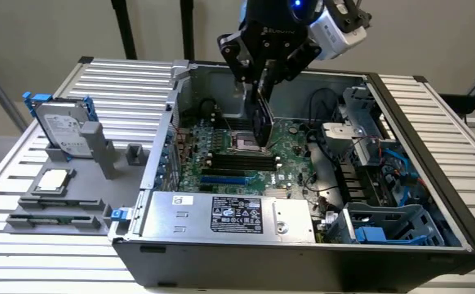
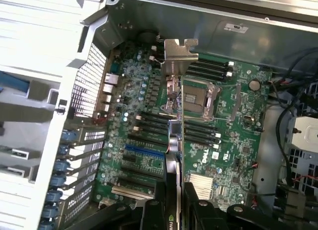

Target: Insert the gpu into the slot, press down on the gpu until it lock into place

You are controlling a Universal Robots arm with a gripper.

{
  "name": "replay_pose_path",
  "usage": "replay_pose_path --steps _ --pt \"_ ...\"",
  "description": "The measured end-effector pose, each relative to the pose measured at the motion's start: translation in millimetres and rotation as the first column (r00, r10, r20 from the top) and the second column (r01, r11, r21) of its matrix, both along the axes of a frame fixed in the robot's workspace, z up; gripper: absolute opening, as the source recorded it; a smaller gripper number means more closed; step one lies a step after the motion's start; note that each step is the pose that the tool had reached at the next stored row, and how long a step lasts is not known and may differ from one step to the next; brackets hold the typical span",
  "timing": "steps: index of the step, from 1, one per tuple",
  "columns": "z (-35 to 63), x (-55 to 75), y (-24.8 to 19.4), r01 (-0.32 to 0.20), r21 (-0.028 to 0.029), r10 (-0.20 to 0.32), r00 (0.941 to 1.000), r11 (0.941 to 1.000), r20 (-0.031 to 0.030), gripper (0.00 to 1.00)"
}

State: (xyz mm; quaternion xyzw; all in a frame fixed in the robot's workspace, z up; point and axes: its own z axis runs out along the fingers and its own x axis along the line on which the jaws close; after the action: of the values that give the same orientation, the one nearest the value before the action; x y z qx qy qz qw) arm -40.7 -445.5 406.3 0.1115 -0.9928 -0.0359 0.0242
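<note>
My gripper is shut on the gpu, a thin card with a black cover that hangs on edge inside the open computer case, above the middle of the green motherboard. In the wrist view the gpu shows edge-on, its silver end bracket pointing away and my black fingers clamped on either side. The slot is a bright blue strip lower on the board, near the power supply. In the wrist view the slot lies off to one side of the card, its right end hidden by the card.
Black memory strips and the processor socket lie under the card. A power supply fills the case front. Cables and a drive cage crowd the exterior view's right. A grey hard drive with blue rails stands outside.
</note>
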Motion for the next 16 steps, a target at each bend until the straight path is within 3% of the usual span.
replay_pose_path --steps 4,8,12,16 --pt "0.0 0.0 0.0 -0.073 -0.0001 0.073 0.9973 0.9973 0.0 0.26" --pt "0.0 0.0 0.0 -0.145 0.0 0.145 0.9894 0.9894 0.0 0.26" --pt "0.0 0.0 0.0 -0.217 0.0001 0.217 0.9761 0.9761 0.0001 0.26" --pt "0.0 0.0 0.0 -0.287 0.0 0.287 0.9578 0.9578 0.0 0.26"
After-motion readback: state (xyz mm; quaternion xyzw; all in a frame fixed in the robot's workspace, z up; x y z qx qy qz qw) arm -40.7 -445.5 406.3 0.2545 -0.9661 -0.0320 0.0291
